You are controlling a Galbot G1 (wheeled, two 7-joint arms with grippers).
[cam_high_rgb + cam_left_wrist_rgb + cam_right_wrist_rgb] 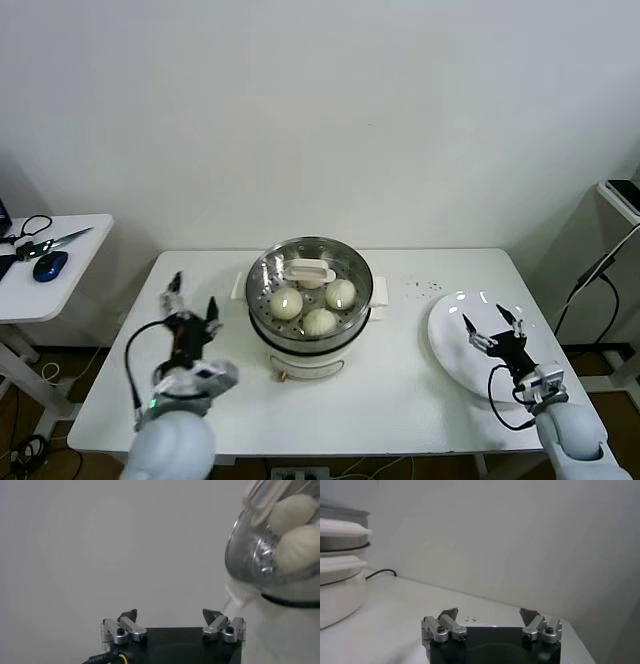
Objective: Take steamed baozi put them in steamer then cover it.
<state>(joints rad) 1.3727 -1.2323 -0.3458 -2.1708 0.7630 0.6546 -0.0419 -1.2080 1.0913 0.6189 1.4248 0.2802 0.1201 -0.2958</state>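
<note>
Your baozi sit in the steamer under the cover (job looks done), left gripper and right gripper fingers spread wide, empty

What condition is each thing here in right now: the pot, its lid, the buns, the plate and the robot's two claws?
Round shiny steel steamer: covered, holding buns.
Clear glass cover with a cream-white handle: resting on the steamer.
Cream-white steamed baozi: three clearly visible inside, under the glass.
Flat white plate: bare on the table, right of the steamer.
Left gripper: open, holding nothing, left of the steamer.
Right gripper: open, holding nothing, above the plate.
</note>
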